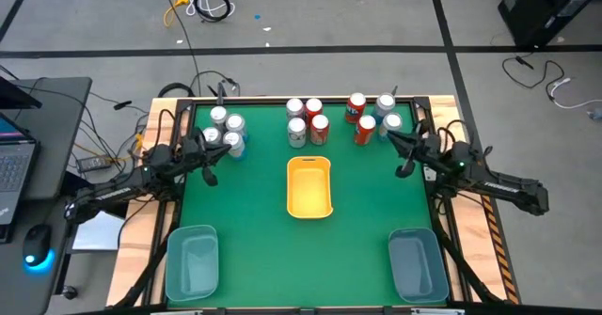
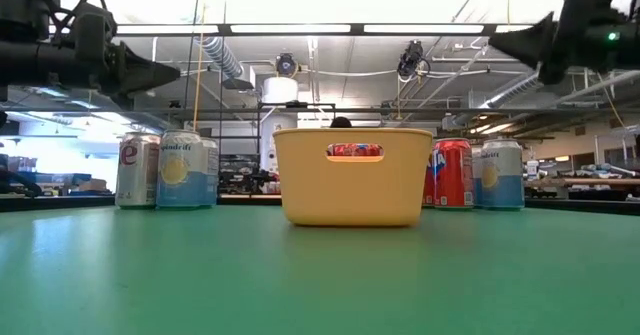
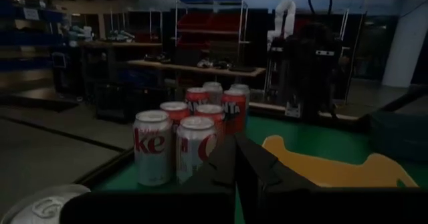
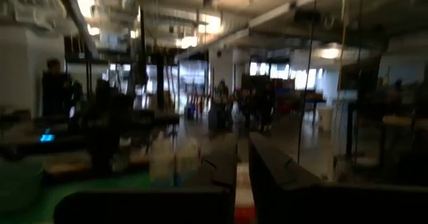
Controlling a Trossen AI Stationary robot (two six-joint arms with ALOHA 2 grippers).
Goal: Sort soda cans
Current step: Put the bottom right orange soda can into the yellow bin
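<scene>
Soda cans stand upright on their bases in three clusters along the far edge of the green table: silver and light-blue ones at the far left [image 1: 226, 132], silver and red ones in the middle [image 1: 308, 120], and red and light-blue ones at the far right [image 1: 372, 118]. My left gripper [image 1: 213, 157] hangs shut and empty above the table, just near of the left cluster. In the left wrist view [image 3: 235, 167] it points at the middle cans [image 3: 177, 147]. My right gripper [image 1: 399, 149] hangs shut and empty above the table, near the right cluster.
A yellow bin [image 1: 308, 202] stands at the table's middle [image 2: 352, 200]. Two translucent blue-grey bins stand at the near left [image 1: 192, 261] and the near right [image 1: 417, 263]. The green tabletop [image 1: 245, 212] lies bare between them. Cables and a laptop desk are beyond the left edge.
</scene>
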